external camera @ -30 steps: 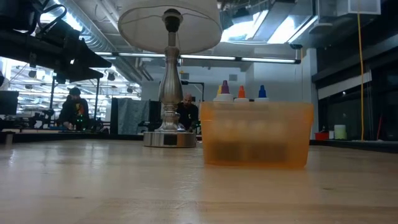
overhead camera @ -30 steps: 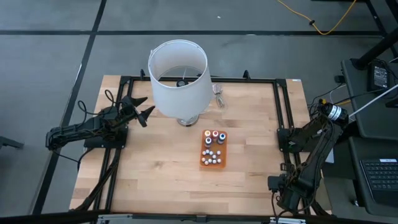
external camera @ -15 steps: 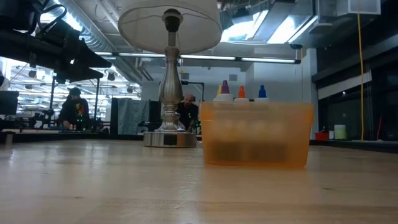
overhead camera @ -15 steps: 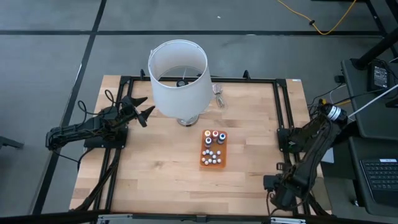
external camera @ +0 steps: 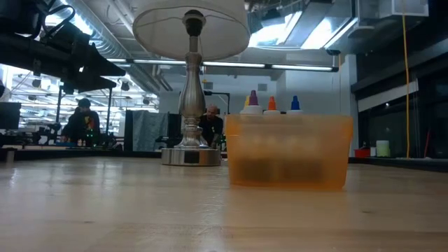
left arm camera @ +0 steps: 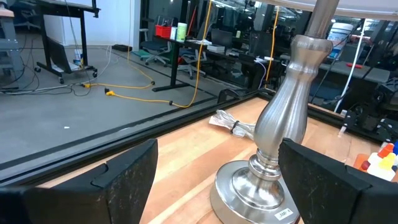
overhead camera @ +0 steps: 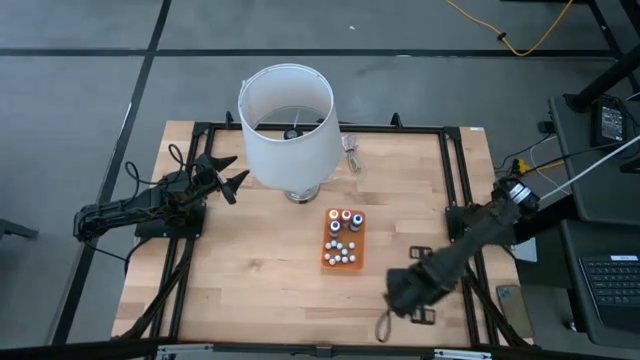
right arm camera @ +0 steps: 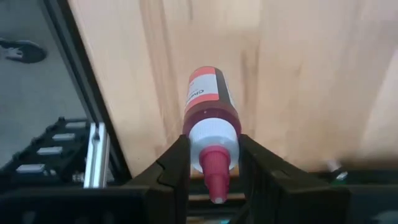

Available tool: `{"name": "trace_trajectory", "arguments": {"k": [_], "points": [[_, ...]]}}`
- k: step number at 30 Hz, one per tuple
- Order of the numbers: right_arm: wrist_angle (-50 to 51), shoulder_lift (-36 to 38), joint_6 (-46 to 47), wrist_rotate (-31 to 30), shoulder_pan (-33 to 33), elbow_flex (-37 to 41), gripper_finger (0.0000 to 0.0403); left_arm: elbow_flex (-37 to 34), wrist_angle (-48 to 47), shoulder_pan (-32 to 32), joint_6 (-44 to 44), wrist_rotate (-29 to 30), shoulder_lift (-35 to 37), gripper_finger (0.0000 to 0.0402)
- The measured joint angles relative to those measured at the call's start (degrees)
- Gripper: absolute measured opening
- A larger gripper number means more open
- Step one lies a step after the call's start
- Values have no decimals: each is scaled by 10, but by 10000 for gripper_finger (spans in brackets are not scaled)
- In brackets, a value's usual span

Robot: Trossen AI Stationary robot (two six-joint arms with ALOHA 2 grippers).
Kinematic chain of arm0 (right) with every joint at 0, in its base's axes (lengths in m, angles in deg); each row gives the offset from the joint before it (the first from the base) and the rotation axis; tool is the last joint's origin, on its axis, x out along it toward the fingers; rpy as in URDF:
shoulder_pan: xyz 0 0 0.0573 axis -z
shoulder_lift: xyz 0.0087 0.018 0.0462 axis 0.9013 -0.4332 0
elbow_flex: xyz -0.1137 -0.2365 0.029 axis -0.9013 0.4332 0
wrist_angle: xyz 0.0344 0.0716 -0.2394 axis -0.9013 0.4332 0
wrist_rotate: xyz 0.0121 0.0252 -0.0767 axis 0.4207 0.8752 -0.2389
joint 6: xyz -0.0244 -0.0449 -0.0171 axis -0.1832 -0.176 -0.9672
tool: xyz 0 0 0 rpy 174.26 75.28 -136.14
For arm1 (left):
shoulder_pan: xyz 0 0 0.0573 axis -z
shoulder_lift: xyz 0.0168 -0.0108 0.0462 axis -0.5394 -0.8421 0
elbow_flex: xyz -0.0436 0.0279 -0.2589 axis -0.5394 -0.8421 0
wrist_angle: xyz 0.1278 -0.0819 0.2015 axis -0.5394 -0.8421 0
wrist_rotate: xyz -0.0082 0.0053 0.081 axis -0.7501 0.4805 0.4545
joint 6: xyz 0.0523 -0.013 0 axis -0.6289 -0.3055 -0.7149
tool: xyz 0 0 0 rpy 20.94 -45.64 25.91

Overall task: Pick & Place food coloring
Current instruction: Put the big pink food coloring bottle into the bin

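An orange tray [overhead camera: 343, 256] holding several small food coloring bottles [overhead camera: 342, 222] stands mid-table; it also shows in the low view [external camera: 290, 161], with coloured bottle tips [external camera: 271, 104] above it. My right gripper [right arm camera: 212, 155] is over the table's near right part [overhead camera: 392, 308], shut on a pink-red bottle [right arm camera: 208, 96] with a white collar. My left gripper [overhead camera: 228, 180] is open and empty at the far left, beside the lamp [overhead camera: 288, 120], its fingers [left arm camera: 127, 174] facing the lamp base [left arm camera: 261, 183]. My right gripper pinches the pink-red bottle between its two fingers [right arm camera: 177, 155] at the white collar [right arm camera: 214, 132], just below the pink cap. The fingers come from above, pointing down at the wood. The bottle's cap points back toward the wrist and its body reaches past the fingertips.
The lamp with its big white shade stands at the far middle, a bundled cord [overhead camera: 352, 152] beside it. Black frame rails [overhead camera: 458, 180] run along the table's sides. Bare wood lies left and right of the tray. People show in the room behind [external camera: 84, 119].
My right arm has swung from the right rail toward the table's left, stretching out over the near right part of the table. The left arm, tray and lamp have stayed still.
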State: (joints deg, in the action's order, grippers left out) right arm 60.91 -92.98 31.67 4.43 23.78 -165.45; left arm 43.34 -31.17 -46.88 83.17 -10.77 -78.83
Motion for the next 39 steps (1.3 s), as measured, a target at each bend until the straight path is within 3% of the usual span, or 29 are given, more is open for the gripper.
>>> {"name": "trace_trajectory", "arguments": {"k": [12, 20, 39], "points": [[81, -99, -126, -26, 159, -188, 112, 0, 0, 0, 0, 0, 0, 322], [103, -148, -172, -37, 232, -270, 112, 0, 0, 0, 0, 0, 0, 322], [38, -156, -202, -71, 319, -233, 112, 0, 0, 0, 0, 0, 0, 322]]}}
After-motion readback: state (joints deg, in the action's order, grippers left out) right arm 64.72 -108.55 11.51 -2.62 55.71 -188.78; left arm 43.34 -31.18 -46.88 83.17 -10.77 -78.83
